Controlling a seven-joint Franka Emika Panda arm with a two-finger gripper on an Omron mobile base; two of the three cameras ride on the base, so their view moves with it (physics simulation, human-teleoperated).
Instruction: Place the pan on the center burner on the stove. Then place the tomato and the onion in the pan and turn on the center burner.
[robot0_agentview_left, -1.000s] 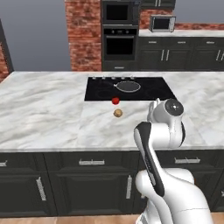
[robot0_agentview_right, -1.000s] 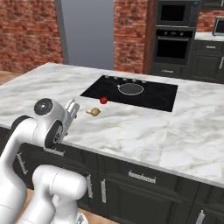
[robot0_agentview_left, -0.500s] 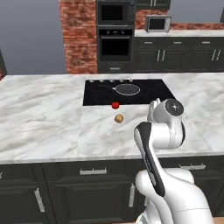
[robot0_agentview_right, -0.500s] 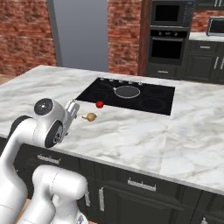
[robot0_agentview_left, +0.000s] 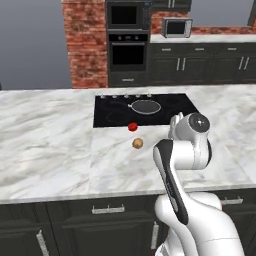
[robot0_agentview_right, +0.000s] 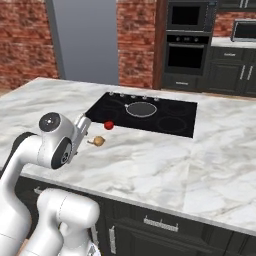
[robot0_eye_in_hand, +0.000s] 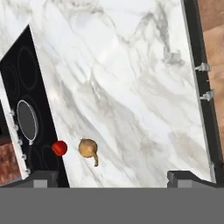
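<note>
Shifted across both base views since a second ago, the whole scene, so the camera's move and not the things'; same layout on the counter (robot0_agentview_left: 45, 145), tomato and onion as before relative to the stove. Sits on the center burner (robot0_agentview_right: 141, 109) of the stove (robot0_agentview_left: 175, 107), one pan (robot0_agentview_left: 145, 106), dark inside with a pale rim, nothing in it, handle pointing toward the stove's left end. Lies at the stove's near edge, one tomato (robot0_agentview_left: 132, 127), on the black glass right by the marble. Rests just beside it on the marble, one onion (robot0_agentview_left: 137, 144), close to the tomato but not touching, pointed stem turned away from the stove in the hand view. Counts five ring outlines on the glass and five small silver knobs (robot0_agentview_right: 132, 96) along its far edge. Hangs above the marble near both tomato and onion, the tool (robot0_eye_in_hand: 113, 178), jaws spread wide and released, gripping nothing, dark tips visible at the bottom of the hand view.
</note>
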